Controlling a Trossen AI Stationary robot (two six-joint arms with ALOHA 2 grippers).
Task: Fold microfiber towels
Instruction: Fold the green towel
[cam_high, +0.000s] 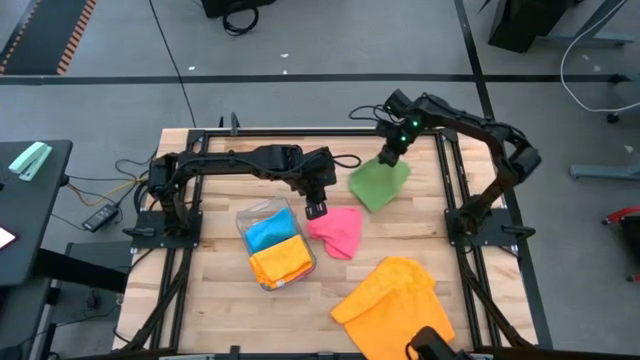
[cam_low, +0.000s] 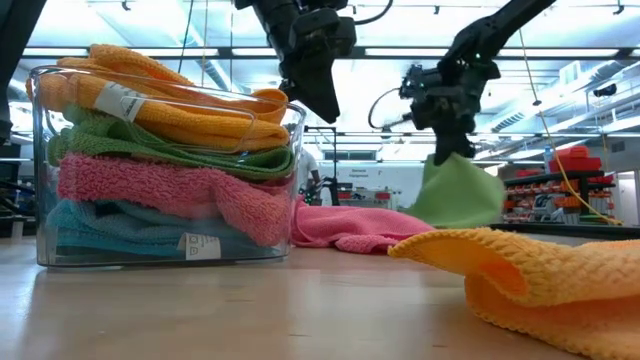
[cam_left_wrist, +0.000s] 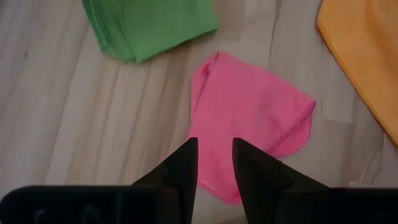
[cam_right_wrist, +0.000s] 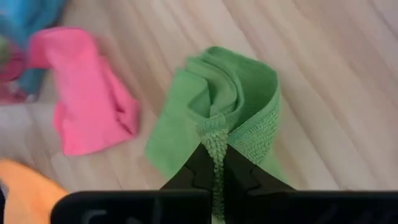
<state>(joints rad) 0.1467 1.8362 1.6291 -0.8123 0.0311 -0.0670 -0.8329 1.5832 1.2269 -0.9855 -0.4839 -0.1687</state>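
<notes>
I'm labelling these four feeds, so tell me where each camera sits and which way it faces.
High view: overhead, looking straight down at the table; both arms show.
Low view: table height, looking level past the clear tray into the room; both arms hang in from above.
Left wrist view: on the left arm, looking down at the pink towel; left tool open.
Right wrist view: on the right arm; right tool shut on the green towel.
All four share the green and pink towels.
</notes>
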